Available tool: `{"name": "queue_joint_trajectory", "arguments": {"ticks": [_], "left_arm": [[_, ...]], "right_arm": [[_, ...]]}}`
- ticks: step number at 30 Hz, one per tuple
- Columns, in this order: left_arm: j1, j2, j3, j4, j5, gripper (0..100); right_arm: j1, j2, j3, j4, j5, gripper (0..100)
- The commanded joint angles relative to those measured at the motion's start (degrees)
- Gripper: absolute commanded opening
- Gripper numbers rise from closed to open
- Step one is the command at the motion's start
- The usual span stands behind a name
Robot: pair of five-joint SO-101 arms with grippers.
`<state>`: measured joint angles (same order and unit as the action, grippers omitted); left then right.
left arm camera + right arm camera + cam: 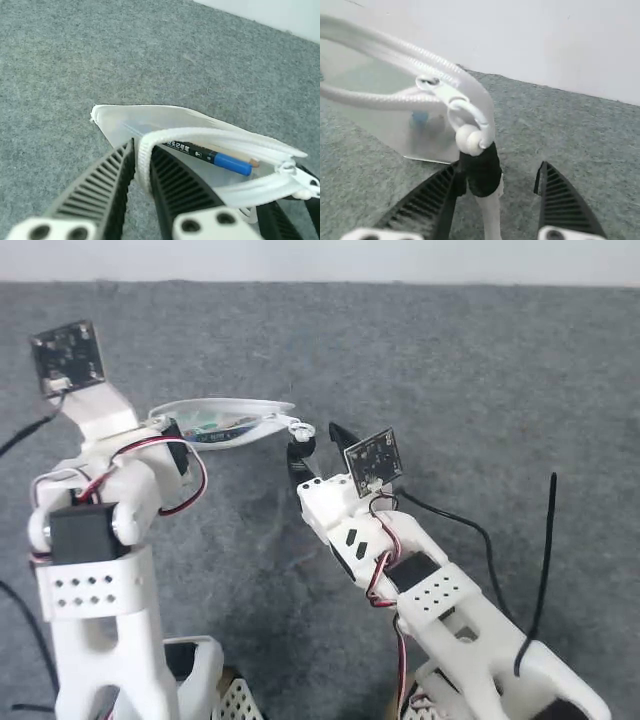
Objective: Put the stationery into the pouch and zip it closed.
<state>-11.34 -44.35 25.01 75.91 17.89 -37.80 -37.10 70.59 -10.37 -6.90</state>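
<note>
Grey matting [480, 390] covers the table where two white arms meet at a translucent pouch [225, 420], which is held up above the table. The left gripper [142, 147], jaws pinched narrow, clamps the pouch by the white zipper edge [200, 132] on one side of its mouth. The mouth gapes, its two zipper rows bowed apart. A dark marker [210, 155] with a blue end lies inside against the clear wall. At the pouch's other end sits the zipper slider [431, 82], and from it hangs a pull with a white bead [470, 139] and a black tab [480, 172]. The right gripper [499, 167] stands wide and holds nothing. The black tab hangs between its jaws, close against one finger.
</note>
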Motion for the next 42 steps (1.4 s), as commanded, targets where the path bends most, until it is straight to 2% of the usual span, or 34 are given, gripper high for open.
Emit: {"name": "queue_joint_trajectory", "arguments": {"ticks": [1, 9, 15, 19, 24, 26, 30, 38, 42], "left_arm": [[0.1, -0.8, 0.5, -1.1, -0.5, 1], [0.1, -0.9, 0.7, -1.5, -0.5, 1], [0.1, -0.9, 0.7, -1.5, -0.5, 1], [0.1, -0.9, 0.7, -1.5, -0.5, 1], [0.1, -0.9, 0.7, -1.5, -0.5, 1], [0.1, -0.9, 0.7, -1.6, -0.5, 1], [0.2, -0.9, 0.5, -1.6, -0.5, 1], [0.3, -0.9, 0.5, -1.7, -0.5, 2], [0.4, -0.7, 0.7, -1.7, -0.5, 12]], "right_arm": [[0.7, -0.2, -3.9, -1.0, 1.1, 21.6], [0.7, -0.2, -3.9, -1.4, 1.1, 20.6], [0.7, -0.2, -4.1, -1.5, 1.8, 7.6], [0.6, -1.5, -3.8, -1.5, 6.9, 0.1], [-0.6, -11.3, 1.7, -0.7, 9.5, 0.6], [-1.5, -15.6, 3.2, 2.3, 11.7, 0.6], [-4.7, -21.4, 2.2, 14.6, 15.1, 0.6], [-12.1, -28.7, -1.9, 35.4, 15.1, 0.6], [-16.9, -32.8, -1.8, 41.5, 15.0, 0.6]]}}
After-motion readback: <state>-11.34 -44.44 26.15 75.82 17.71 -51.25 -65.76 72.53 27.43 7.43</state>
